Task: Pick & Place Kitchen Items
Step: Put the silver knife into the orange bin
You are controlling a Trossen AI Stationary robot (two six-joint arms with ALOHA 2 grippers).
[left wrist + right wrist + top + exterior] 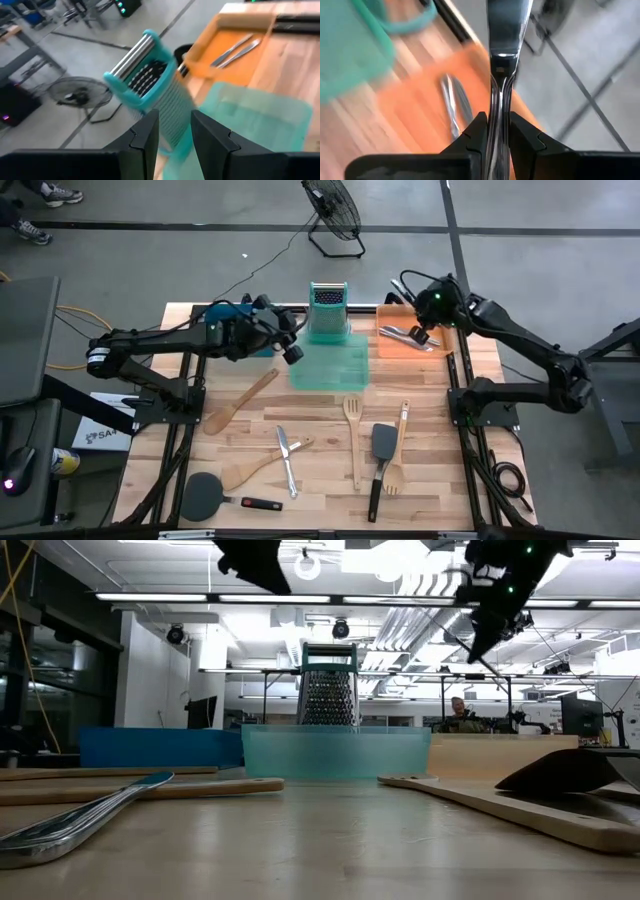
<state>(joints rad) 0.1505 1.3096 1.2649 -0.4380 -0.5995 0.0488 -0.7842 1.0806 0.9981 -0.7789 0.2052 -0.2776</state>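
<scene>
My right gripper hangs over the orange tray at the table's far right and is shut on a silver metal utensil. Two more silver utensils lie in that tray. My left gripper is open and holds nothing. It hovers near the far edge, between the blue tray and the green tray, and points at the upright grater. Wooden spoons, slotted spatulas, a knife and black spatulas lie flat on the near half of the table. My right gripper pinches the silver utensil between its two fingers at the narrow part of its shaft. The utensil runs along the fingers and sticks out ahead of them, its wider end farthest out. It is lifted clear above the orange tray.
The grater stands at the far edge behind the green tray. On the near half lie a wooden spoon, a slotted wooden spatula, a black spatula and a red-tipped black spatula. A fan stands on the floor beyond.
</scene>
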